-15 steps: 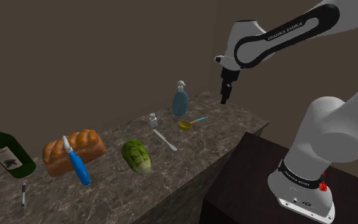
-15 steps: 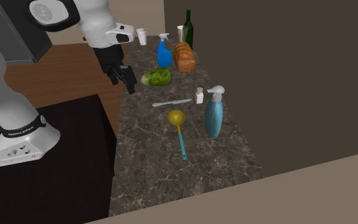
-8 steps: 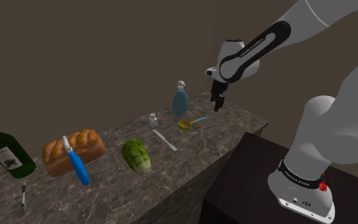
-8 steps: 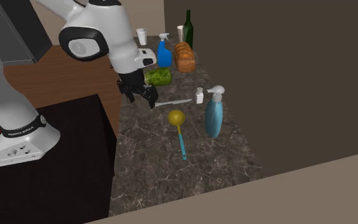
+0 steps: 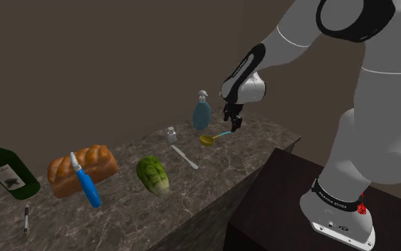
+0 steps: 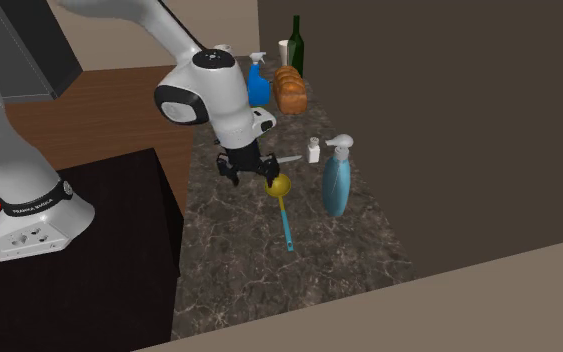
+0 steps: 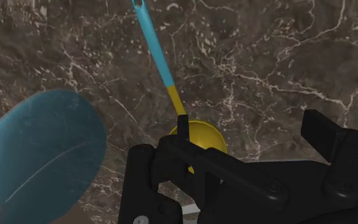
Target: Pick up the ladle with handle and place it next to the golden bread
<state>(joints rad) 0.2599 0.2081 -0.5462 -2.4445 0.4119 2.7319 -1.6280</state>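
Observation:
The ladle lies flat on the dark marble counter, a yellow bowl with a blue handle. My black gripper hovers open just above the bowl end, touching nothing. In the wrist view the yellow bowl sits partly under the fingers and the blue handle runs away from them. The golden bread rests far along the counter toward the shoulder view's left, also seen as a loaf at the far end.
A blue soap dispenser stands right beside the ladle. A knife, white shaker, lettuce, blue spray bottle, wine bottle and pen lie along the counter. The dark stand borders its edge.
The arm has swung down and over the counter, bringing the gripper from beside the counter's edge to just above the ladle's bowl. The fingers stayed open; no object moved.

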